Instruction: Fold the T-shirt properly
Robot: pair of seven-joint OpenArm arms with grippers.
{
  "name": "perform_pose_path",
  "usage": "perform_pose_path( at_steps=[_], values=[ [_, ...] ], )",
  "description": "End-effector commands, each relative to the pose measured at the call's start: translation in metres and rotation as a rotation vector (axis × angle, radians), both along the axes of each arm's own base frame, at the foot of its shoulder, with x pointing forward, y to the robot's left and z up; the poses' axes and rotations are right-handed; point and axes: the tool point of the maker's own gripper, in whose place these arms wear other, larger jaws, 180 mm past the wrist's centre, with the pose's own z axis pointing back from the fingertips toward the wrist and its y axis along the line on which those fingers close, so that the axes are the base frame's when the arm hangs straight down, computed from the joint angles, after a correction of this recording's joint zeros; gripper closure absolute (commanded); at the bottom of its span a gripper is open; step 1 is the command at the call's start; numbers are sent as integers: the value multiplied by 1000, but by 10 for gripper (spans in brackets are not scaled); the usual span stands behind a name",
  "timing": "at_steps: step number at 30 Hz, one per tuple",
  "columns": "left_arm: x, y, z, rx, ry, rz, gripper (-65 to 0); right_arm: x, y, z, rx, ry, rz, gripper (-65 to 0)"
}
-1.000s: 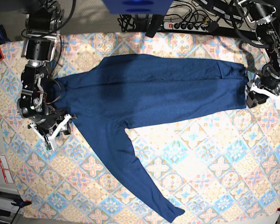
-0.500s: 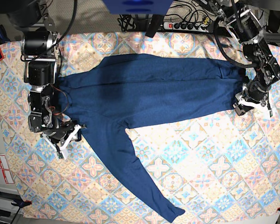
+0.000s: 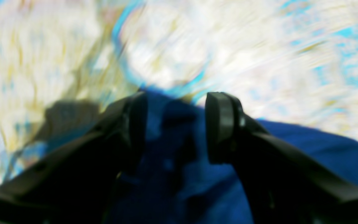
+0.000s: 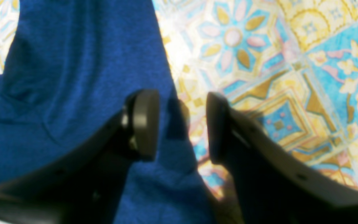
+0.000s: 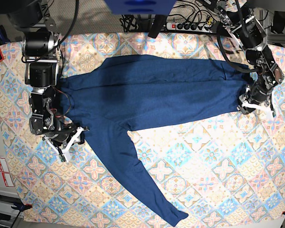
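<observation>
Thin dark navy-blue knit long-sleeved T-shirt [image 5: 156,90] is lying limp across the patterned tablecloth [image 5: 218,166]; left gripper [image 5: 251,105] and right gripper [image 5: 71,137], both agape and empty, are straddling its edges, the natural pinch points.

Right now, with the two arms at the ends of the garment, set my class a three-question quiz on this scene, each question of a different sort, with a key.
1. True or false: the T-shirt is already folded into a neat rectangle.
2. In the right wrist view, the right gripper straddles: A) the shirt's edge, B) a power strip, C) a shoe?
3. Fill in: one long sleeve trails toward the ____ edge of the patterned cloth in the base view.

Key
1. False: it lies spread out.
2. A: one finger is over fabric, one over the cloth.
3. Bottom.
The left gripper also stands open over shirt fabric.
</observation>
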Motion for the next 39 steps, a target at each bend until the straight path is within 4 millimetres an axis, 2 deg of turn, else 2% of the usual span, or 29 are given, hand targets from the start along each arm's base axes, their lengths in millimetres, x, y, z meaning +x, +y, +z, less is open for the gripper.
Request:
perform_pose_path(
  at_steps=[1, 3, 6, 10, 17, 18, 20, 22, 23, 24, 27, 31, 37, 39],
  values=[
    [8, 13, 12, 22, -40, 13, -297, 18, -4, 22, 2, -68, -6, -245],
    [9, 14, 12, 31, -52, 17, -297, 18, -4, 22, 3, -67, -7, -245],
    [4, 12, 0, 11, -32, 27, -297, 19, -4, 25, 0, -74, -4, -245],
    [11, 11, -11, -26, -35, 55, -297, 27, -1, 43, -8, -125, 9, -245],
    [15, -1, -24, -74, -11, 53, -289, 19, -2, 35, -8, -112, 7, -245],
    [18, -3, -23, -74, -14, 48, -279, 19, -2, 36, -8, -112, 6, -245],
    [22, -13, -24, -75, -2, 9, -216, 19, -2, 36, -8, -112, 6, -243],
    [23, -20, -25, -73, 14, -23, -107, 19, -2, 36, -8, -112, 6, -243],
    [24, -20, -23, -72, 12, -26, -35, 19, -2, 36, -8, -112, 6, -243],
    [25, -19, -20, -66, 6, -28, 0, 19, -2, 36, -8, -112, 6, -242],
    [28, -19, -12, -55, 0, -45, 0, 19, -2, 36, -8, -112, 6, -242],
    [34, -14, 11, -6, -43, -69, 0, 19, -2, 35, -8, -112, 7, -242],
    [40, -33, 65, 8, -190, -172, 0, 18, -3, 35, -7, -111, 4, -241],
    [37, -39, 79, 14, -215, -206, 0, 19, -3, 36, -7, -113, 4, -241]
  ],
)
